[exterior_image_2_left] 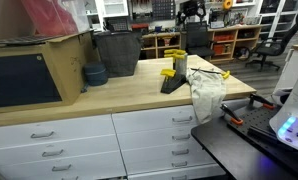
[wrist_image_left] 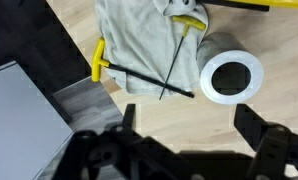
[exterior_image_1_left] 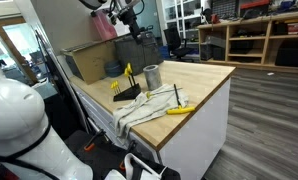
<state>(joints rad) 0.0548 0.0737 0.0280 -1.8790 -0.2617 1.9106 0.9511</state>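
While I hold the arm high over the tabletop (wrist_image_left: 279, 60), the metal cup (wrist_image_left: 231, 77) stands upright on bare wood at the right of the wrist view. Its open mouth faces the camera, so I look straight down into it. Just left of it two T-handled keys (wrist_image_left: 139, 76) cross each other, their black shafts meeting near the cup's side and their yellow grips pointing to the left and the top of the frame. In an exterior view a separate set of yellow keys (exterior_image_1_left: 127, 88) is propped up in a dark base, while these two lie flat. Under and behind them a grey cloth (wrist_image_left: 139, 30) is bunched. It spills over the tabletop edge in both exterior views, so it hangs by its own weight.

The gripper (wrist_image_left: 189, 125) fills the bottom of the wrist view with its jaws spread as wide as they go. It is released, empty and touching nothing, well above the cup and the keys.
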